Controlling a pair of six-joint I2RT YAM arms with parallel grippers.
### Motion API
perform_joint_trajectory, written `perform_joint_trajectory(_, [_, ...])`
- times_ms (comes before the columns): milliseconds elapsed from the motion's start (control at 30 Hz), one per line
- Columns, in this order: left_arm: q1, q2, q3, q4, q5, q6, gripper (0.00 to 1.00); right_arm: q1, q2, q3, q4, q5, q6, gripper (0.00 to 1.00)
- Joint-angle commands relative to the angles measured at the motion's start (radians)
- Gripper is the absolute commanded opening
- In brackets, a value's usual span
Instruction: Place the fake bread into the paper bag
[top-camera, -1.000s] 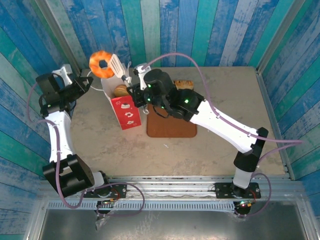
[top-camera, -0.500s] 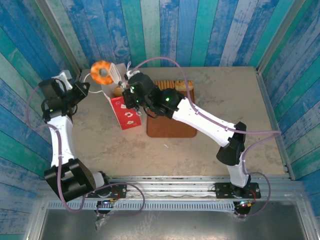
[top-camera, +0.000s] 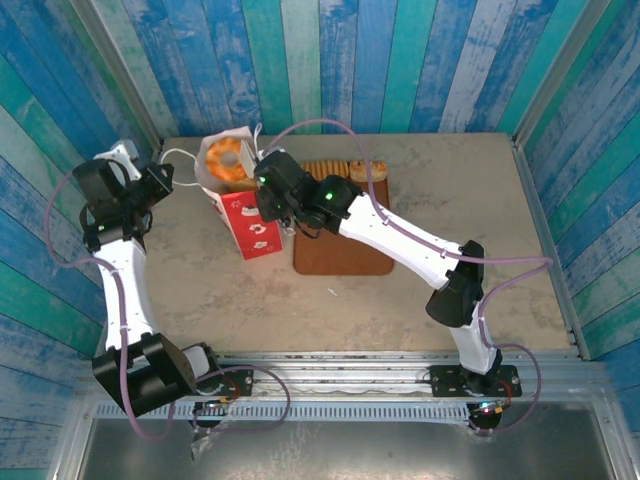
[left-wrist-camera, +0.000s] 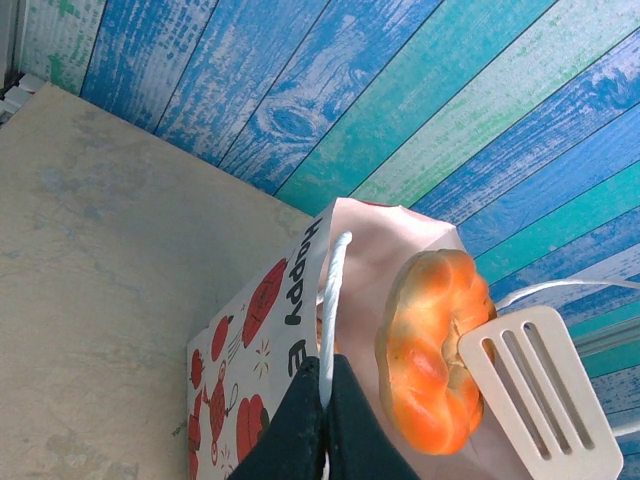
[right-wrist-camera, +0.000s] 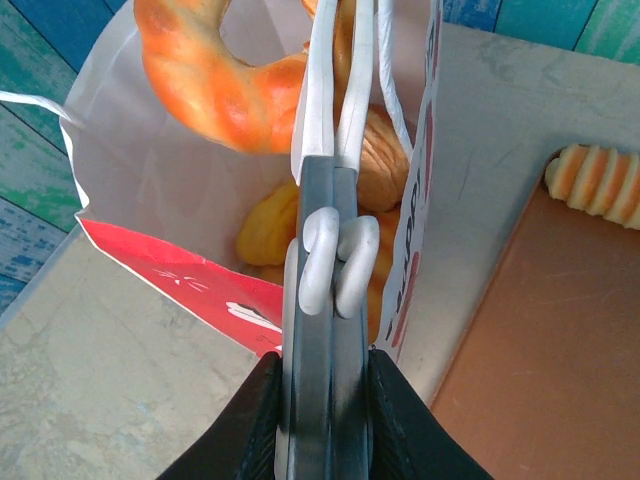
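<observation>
**Paper bag (left-wrist-camera: 250, 340), lettered "Happy E…" in black, on a sandy worktop (top-camera: 450, 200) between blue-and-teal plank walls (top-camera: 400, 60).**
Left gripper (left-wrist-camera: 325, 385) pinched tight on the bag's white loop handle (left-wrist-camera: 335, 280). Right gripper (right-wrist-camera: 328, 180) clamped on white-tipped tongs bearing the ring doughnut (left-wrist-camera: 435, 350) at the bag's mouth, upper left of the overhead frame. Pastries (right-wrist-camera: 268, 228) lie inside. A braided loaf (top-camera: 345, 170) sits on the brown tray (top-camera: 345, 255).

Ring doughnut (left-wrist-camera: 430, 372) at mouth of paper bag (left-wrist-camera: 252, 345)
</observation>
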Motion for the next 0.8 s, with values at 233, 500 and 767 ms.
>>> perform_joint_trajectory(233, [0.003,-0.03,-0.007,0.002,0.001,0.007,0.02,-0.002,-0.057,-0.004,-0.002,0.027,-0.015,0.32])
perform_joint_trajectory(500, [0.004,-0.027,-0.006,0.005,0.012,0.003,0.02,-0.003,-0.079,-0.01,0.008,0.03,-0.021,0.4])
perform_joint_trajectory(767, [0.004,-0.024,-0.006,0.015,0.036,-0.005,0.08,0.0,-0.092,-0.007,0.03,0.002,-0.023,0.4])
